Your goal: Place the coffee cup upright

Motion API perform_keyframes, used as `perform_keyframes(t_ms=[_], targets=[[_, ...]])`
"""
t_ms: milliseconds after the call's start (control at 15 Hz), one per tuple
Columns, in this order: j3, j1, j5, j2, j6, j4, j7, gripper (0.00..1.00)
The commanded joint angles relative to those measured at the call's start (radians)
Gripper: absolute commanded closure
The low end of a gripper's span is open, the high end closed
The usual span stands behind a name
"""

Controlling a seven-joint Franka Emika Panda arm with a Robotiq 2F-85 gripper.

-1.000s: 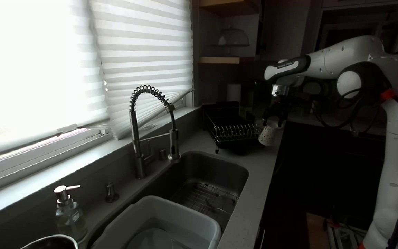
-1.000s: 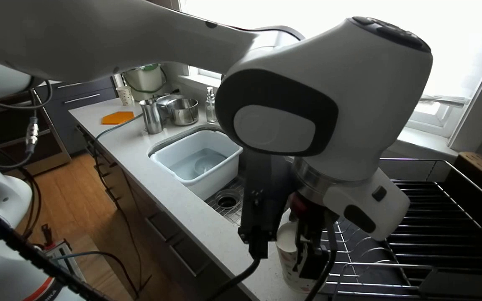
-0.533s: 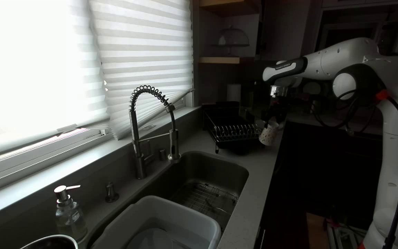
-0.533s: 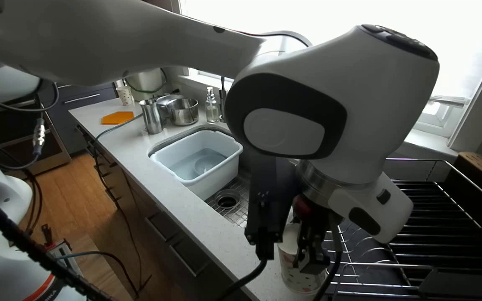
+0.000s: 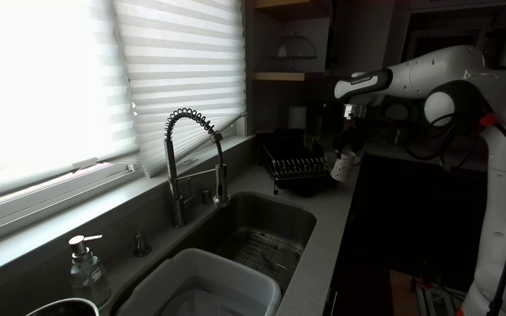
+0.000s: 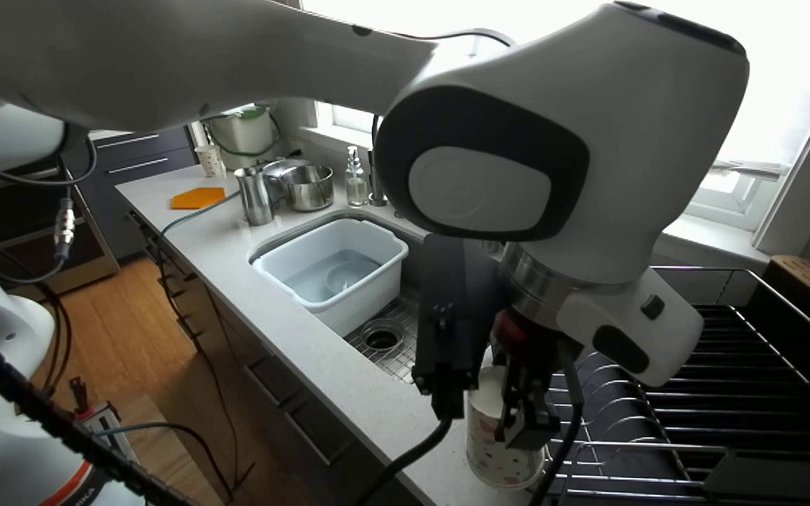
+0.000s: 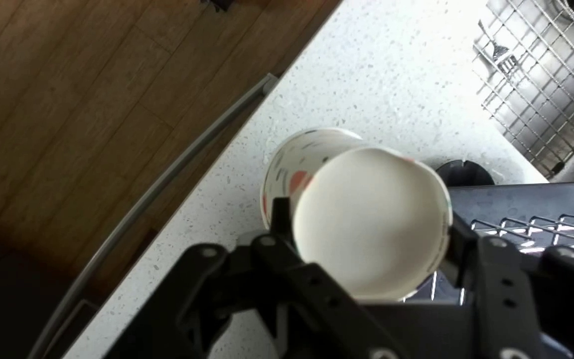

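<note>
Wrist view: gripper [image 7: 371, 229] clamps coffee cup [image 7: 366, 219], base up; from it, dish rack [image 7: 536, 207] at 3 o'clock, sink grid [image 7: 541, 77] at 2.

Passable: the counter strip [image 6: 299, 337] between the sink [image 5: 275, 215] and the front edge. Obstructions: the rack [image 6: 721, 365], just beside the cup [image 6: 500, 460], contact undetermined; the faucet [image 5: 178, 213], upright at the sink's back edge; the tub [image 6: 368, 307], occupying one sink end.
</note>
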Motion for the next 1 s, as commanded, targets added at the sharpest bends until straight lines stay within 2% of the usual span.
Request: perform_keyframes(t_ms=[0, 467, 667, 933], targets=[[0.010, 0.001, -0.044, -0.043, -0.025, 0.028, 0.010, 0.58], [0.013, 0.021, -0.099, -0.108, -0.053, 0.066, 0.008, 0.58], [0.012, 0.036, -0.159, -0.140, 0.048, 0.042, 0.012, 0.58], [0.000, 0.038, -0.249, -0.160, 0.244, 0.012, 0.070, 0.58]])
